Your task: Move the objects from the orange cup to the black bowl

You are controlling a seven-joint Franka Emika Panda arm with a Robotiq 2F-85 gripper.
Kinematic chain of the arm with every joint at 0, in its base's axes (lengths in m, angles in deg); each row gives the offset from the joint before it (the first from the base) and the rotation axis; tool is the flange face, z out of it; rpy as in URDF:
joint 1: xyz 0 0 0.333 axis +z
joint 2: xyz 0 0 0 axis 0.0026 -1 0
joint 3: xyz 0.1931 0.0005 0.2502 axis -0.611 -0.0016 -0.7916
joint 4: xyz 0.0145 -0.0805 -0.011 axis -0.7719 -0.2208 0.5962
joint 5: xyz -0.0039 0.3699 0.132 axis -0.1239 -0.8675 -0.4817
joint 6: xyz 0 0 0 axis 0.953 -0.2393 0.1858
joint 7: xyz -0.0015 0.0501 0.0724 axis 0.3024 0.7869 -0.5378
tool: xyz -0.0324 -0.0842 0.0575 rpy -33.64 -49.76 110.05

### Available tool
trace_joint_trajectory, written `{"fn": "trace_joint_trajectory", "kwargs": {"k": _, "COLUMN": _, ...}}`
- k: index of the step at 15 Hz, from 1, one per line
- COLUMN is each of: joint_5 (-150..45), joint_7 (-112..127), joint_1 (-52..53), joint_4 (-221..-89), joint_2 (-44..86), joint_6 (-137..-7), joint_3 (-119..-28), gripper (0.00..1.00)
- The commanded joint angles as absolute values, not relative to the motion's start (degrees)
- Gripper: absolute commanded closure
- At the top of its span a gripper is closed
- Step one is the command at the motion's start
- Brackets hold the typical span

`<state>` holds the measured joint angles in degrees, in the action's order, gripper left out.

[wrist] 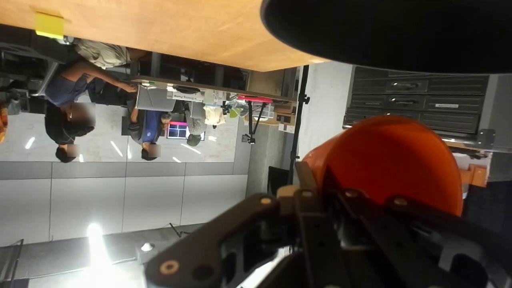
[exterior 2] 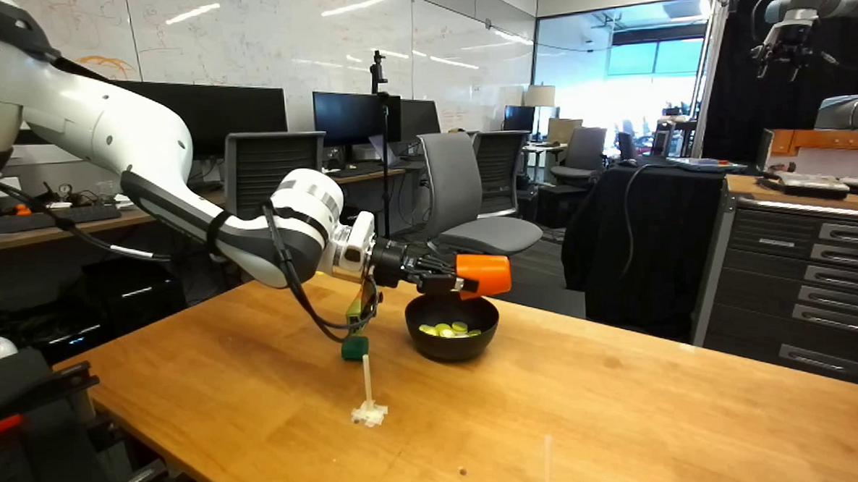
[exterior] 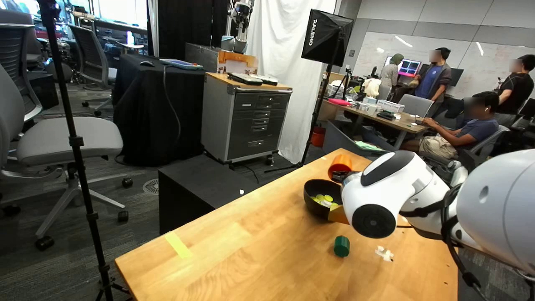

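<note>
Tipped onto its side, the orange cup (exterior: 342, 160) (exterior 2: 490, 273) (wrist: 394, 160) is held above the bowl's rim, and whether it touches the rim I cannot tell. My gripper (exterior 2: 467, 283) (wrist: 319, 182) is shut on the cup's wall, one finger inside the mouth and one outside. In the wrist view the mouth faces the camera, and no pieces show in the visible part of the inside. The black bowl (exterior: 311, 208) (exterior 2: 451, 350) (wrist: 380, 40) stands upright on the table. In it lie the objects, several pale yellow-green pieces (exterior: 321, 199) (exterior 2: 446, 330).
A small dark green lump (exterior: 342, 246) (exterior 2: 355, 348) sits on the wooden table (exterior: 250, 246) near the bowl. White tape with a thin upright stick (exterior 2: 368, 388) is fixed to the tabletop. Yellow tape (exterior: 178, 245) marks the table near an edge.
</note>
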<state>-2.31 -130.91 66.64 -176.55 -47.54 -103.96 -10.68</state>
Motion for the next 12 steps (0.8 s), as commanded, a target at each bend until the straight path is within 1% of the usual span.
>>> {"fn": "trace_joint_trajectory", "kwargs": {"k": 1, "joint_5": 1.9, "joint_7": -135.5, "joint_1": 66.1, "joint_4": -174.8, "joint_2": -47.5, "joint_6": -100.3, "joint_3": -11.1, "gripper": 0.94}}
{"fn": "trace_joint_trajectory", "kwargs": {"k": 12, "joint_5": 7.3, "joint_7": -138.8, "joint_1": 65.6, "joint_4": -173.5, "joint_2": -47.5, "joint_6": -92.4, "joint_3": -13.4, "gripper": 0.94}}
